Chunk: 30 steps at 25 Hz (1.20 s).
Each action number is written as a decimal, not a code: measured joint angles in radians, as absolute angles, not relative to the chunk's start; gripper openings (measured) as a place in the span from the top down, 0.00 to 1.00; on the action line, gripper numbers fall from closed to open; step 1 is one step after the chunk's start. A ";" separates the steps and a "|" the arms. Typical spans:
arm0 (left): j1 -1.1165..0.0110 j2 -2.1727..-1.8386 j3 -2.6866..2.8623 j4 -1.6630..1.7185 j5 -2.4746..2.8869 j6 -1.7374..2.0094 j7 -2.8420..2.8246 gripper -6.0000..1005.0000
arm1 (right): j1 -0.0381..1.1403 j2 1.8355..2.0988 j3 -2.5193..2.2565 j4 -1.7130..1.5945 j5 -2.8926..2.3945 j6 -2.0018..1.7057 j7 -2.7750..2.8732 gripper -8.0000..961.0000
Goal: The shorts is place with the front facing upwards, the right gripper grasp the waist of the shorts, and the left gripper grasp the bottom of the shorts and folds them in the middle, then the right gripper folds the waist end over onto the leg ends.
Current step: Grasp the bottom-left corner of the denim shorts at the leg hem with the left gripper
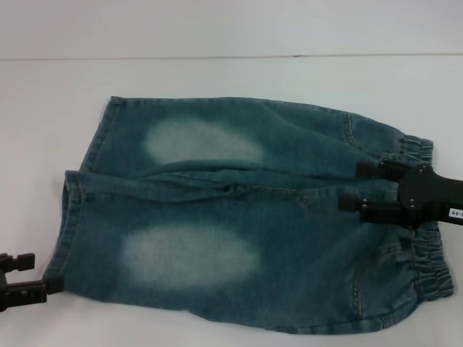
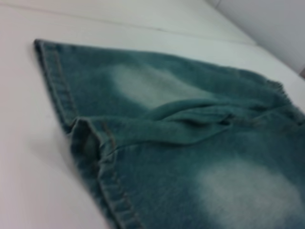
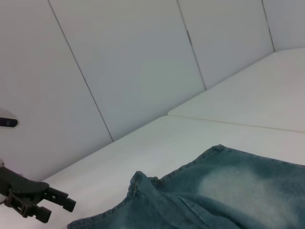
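**Shorts flat, both grippers at the ends**

The shorts (image 1: 246,217) lie flat on the white table (image 1: 231,79), with soft washed denim and two pale ovals. The right gripper (image 1: 362,189) hangs over the ruffled waist (image 1: 427,267), fingers wide apart. The left gripper (image 1: 32,275), partly cut off, stands beside the stitched leg ends (image 1: 69,217), fingers spread, holding nothing.

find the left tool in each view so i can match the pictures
Head view: the left tool is at the lower left edge, open, beside the near leg hem of the shorts.
Left wrist view: not in it; only the shorts and the table show.
Right wrist view: far off, lower left.
Shared landmark: the near leg hem.
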<state>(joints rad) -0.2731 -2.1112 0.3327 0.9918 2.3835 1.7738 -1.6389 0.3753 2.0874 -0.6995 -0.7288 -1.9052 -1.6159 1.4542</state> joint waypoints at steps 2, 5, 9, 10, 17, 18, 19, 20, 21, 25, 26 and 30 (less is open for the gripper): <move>-0.276 -2.112 0.334 0.994 2.401 1.760 -1.642 0.07 | 0.374 2.087 -0.700 -0.728 -1.905 -1.612 1.454 0.02; -0.280 -2.113 0.339 0.993 2.410 1.746 -1.644 0.07 | 0.372 2.088 -0.700 -0.723 -1.905 -1.607 1.454 0.02; -0.285 -2.114 0.341 0.990 2.415 1.734 -1.644 0.07 | 0.372 2.087 -0.699 -0.713 -1.905 -1.606 1.443 0.02; -0.288 -2.114 0.343 0.989 2.422 1.733 -1.644 0.07 | 0.372 2.088 -0.698 -0.712 -1.905 -1.606 1.439 0.02; -0.298 -2.115 0.344 0.995 2.452 1.732 -1.660 0.07 | 0.371 2.088 -0.696 -0.702 -1.905 -1.606 1.435 0.02; -0.300 -2.115 0.344 0.995 2.458 1.732 -1.662 0.07 | 0.371 2.088 -0.696 -0.702 -1.905 -1.606 1.435 0.02; -0.302 -2.115 0.344 0.995 2.462 1.732 -1.663 0.08 | 0.371 2.088 -0.696 -0.702 -1.905 -1.606 1.435 0.02; -0.305 -2.115 0.345 0.995 2.468 1.732 -1.664 0.08 | 0.371 2.088 -0.696 -0.702 -1.905 -1.606 1.435 0.02; -0.308 -2.115 0.345 0.996 2.475 1.731 -1.666 0.08 | 0.371 2.088 -0.697 -0.702 -1.905 -1.606 1.435 0.02; -0.316 -2.116 0.345 0.996 2.487 1.730 -1.668 0.08 | 0.373 2.088 -0.699 -0.702 -1.905 -1.606 1.434 0.02; -0.318 -2.117 0.345 0.996 2.488 1.730 -1.668 0.08 | 0.373 2.088 -0.699 -0.702 -1.905 -1.606 1.434 0.02; -0.328 -2.118 0.345 0.995 2.506 1.734 -1.669 0.09 | 0.372 2.088 -0.698 -0.702 -1.905 -1.606 1.434 0.02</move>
<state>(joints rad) -0.3279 -2.1184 0.3452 0.9949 2.5059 1.7337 -1.6688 0.3723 2.0877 -0.6977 -0.7025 -1.9052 -1.6061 1.4342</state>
